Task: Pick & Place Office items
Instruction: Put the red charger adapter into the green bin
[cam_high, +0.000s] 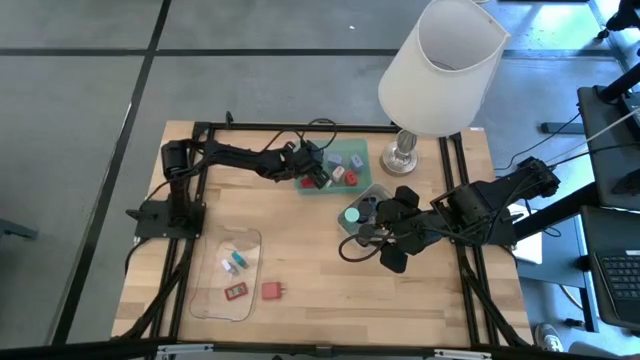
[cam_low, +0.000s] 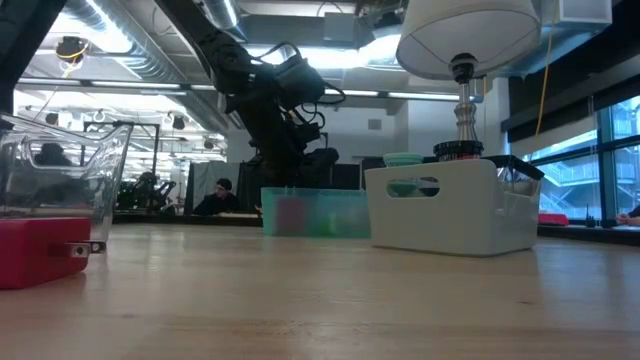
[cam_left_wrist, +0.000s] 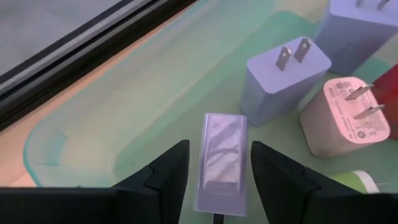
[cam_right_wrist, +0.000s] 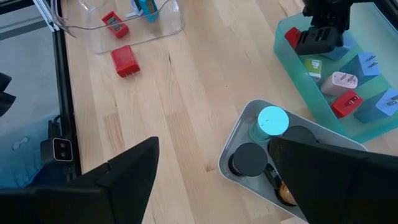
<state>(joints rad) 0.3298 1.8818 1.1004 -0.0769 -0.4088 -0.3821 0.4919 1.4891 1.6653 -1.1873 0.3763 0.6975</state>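
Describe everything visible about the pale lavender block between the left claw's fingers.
The pale lavender block is a flat, rounded-edged rectangular piece, smooth like matte plastic, lying flat on the floor of the green tray. It sits between the fingers of the left claw, whose jaws stand slightly apart on either side; whether they touch it cannot be told. A dark stub shows at its near end. A blue-grey plug adapter stands just beyond it.

Office items spread over three trays and the bare table

Pale blue-grey plug adapters (cam_left_wrist: 283, 78), a pink one (cam_left_wrist: 339, 118) and red blocks (cam_right_wrist: 346, 103) lie in the green tray; black caps (cam_right_wrist: 250, 159) and a teal disc (cam_right_wrist: 273, 120) fill the grey tray; a red block (cam_right_wrist: 125, 61) lies on the wood
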